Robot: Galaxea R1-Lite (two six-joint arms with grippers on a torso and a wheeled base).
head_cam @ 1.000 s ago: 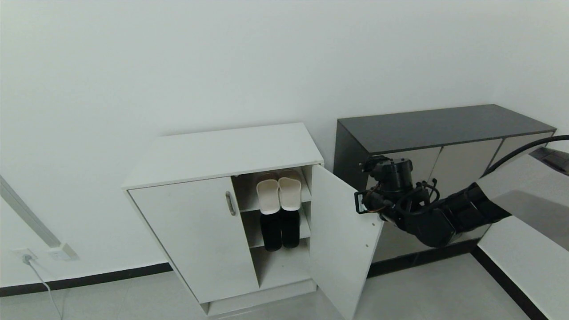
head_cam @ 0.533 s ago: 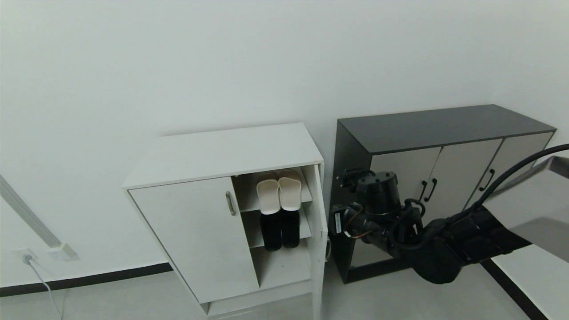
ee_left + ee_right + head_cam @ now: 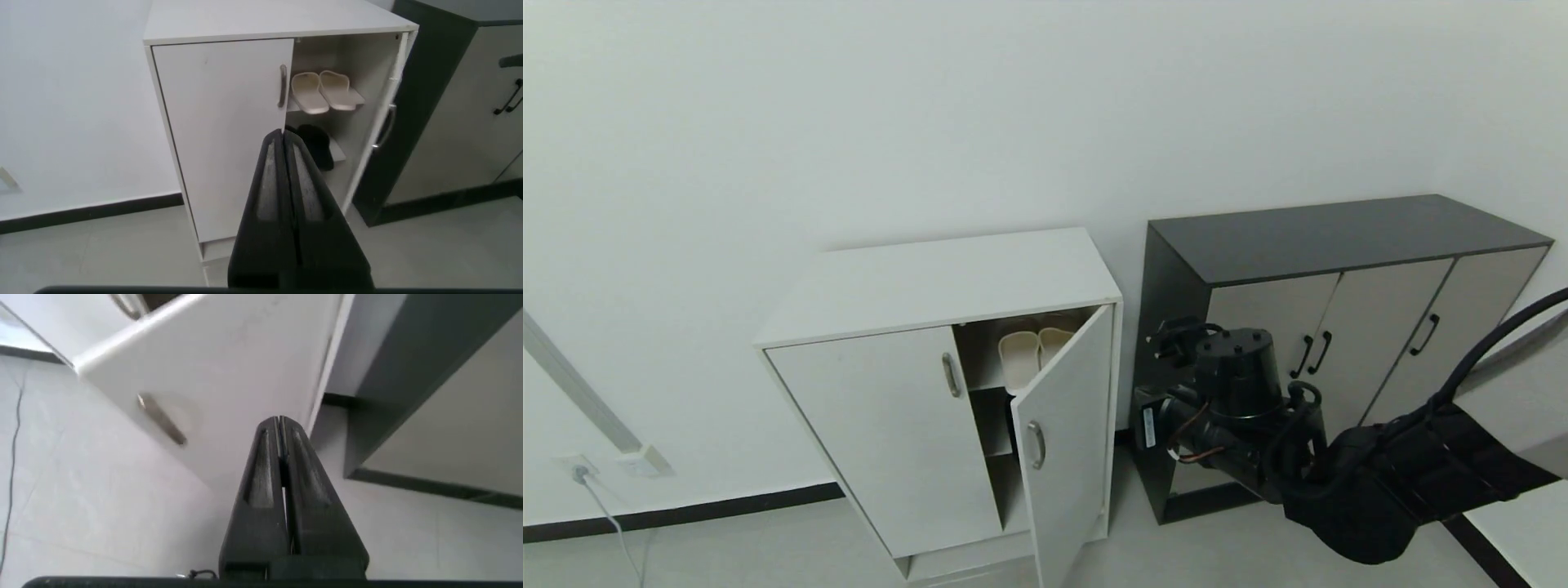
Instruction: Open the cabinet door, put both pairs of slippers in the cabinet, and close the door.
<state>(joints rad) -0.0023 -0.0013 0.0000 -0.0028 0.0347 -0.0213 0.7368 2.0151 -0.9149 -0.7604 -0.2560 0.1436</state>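
We should press the right gripper (image 3: 280, 425), its fingers pinched together and empty as on the left gripper (image 3: 284, 135), against the half-closed door (image 3: 1066, 425) near its handle (image 3: 1035, 445) until flush.

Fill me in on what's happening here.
The robot's right arm is closing the white cabinet's right door, now about half shut. Its shut right end effector points at the door's outer face. The cream slippers and black slippers already sit on shelves inside. The left end effector, shut, hangs back.
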